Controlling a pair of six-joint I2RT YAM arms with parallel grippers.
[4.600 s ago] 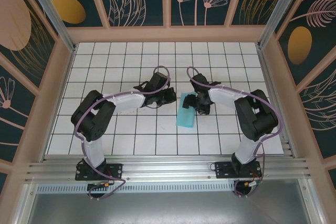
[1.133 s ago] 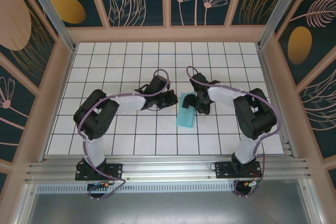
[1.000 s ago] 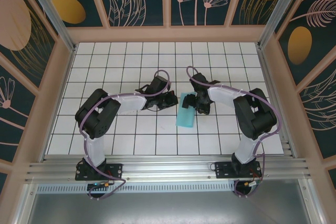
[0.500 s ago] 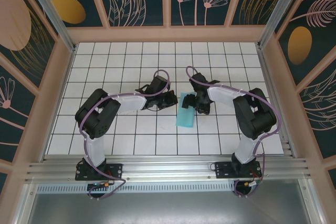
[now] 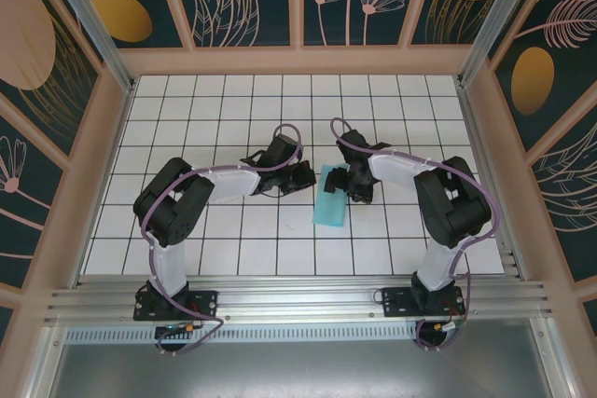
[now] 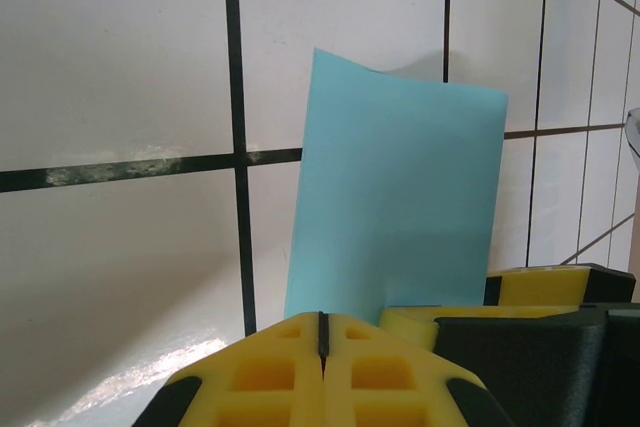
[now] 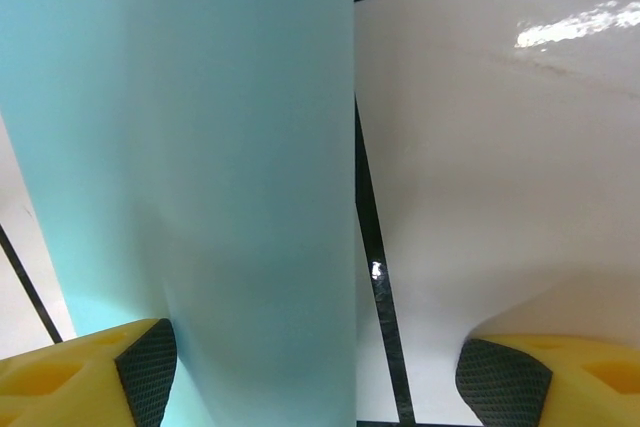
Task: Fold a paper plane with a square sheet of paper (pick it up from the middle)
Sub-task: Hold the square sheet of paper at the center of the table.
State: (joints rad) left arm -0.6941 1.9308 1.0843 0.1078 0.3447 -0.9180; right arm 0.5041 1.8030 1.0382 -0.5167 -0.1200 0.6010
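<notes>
Yellow-padded fingers of the right gripper (image 7: pixel 315 377) stand spread wide at the far end of the sheet of paper (image 7: pixel 200 147), one pad over the teal-blue sheet, the other over bare tile, pinching nothing. Just across from it, the left gripper (image 6: pixel 322 347) is pressed together and empty beside the sheet's left edge. The paper, seemingly folded to a narrow rectangle, lies slightly bowed on the white grid table (image 5: pixel 233 230) between both arms. The risk from here is that, with only one right fingertip on the thin sheet, closing jaws could skid it across the glossy tile or bunch it, leaving a crooked crease.
</notes>
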